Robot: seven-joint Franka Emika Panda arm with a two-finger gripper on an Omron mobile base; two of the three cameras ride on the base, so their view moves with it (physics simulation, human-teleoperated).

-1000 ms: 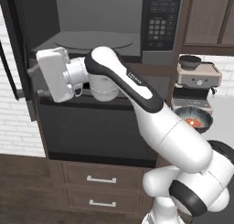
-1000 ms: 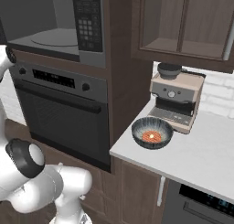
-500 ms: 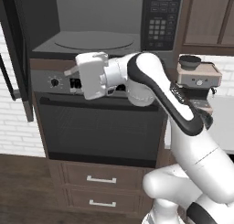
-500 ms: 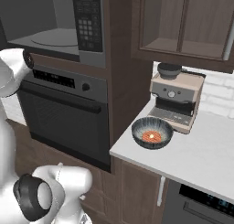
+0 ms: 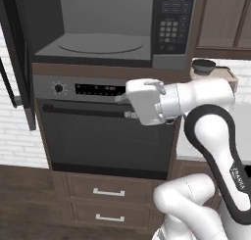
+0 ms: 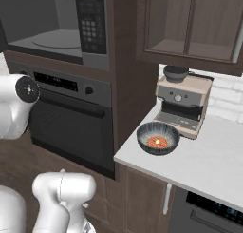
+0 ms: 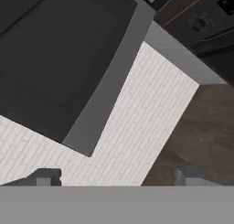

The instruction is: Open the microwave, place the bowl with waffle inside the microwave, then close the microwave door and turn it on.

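The microwave (image 5: 105, 26) stands open, its glass turntable (image 5: 103, 44) bare and the keypad (image 5: 172, 28) at its right. The microwave door (image 5: 19, 53) is swung out to the left; in the hand view its dark glass and grey frame (image 7: 55, 58) lie ahead against white brick. My gripper (image 5: 125, 106) hangs in front of the wall oven below the microwave, apart from the door. Its jaws stand open with nothing between them (image 7: 119, 176). The bowl (image 6: 158, 138), dark and striped with orange-red food inside, sits on the counter to the right, far from the hand.
The wall oven (image 5: 98, 141) with knobs and a long bar handle is right behind the hand, with drawers (image 5: 108, 192) below. A beige espresso machine (image 6: 182, 103) stands just behind the bowl on the white counter (image 6: 204, 165). Glass-front cabinets (image 6: 194, 23) hang above.
The hand has swung right and a little lower, from beside the open door to in front of the oven. The door stays open and the bowl has not moved.
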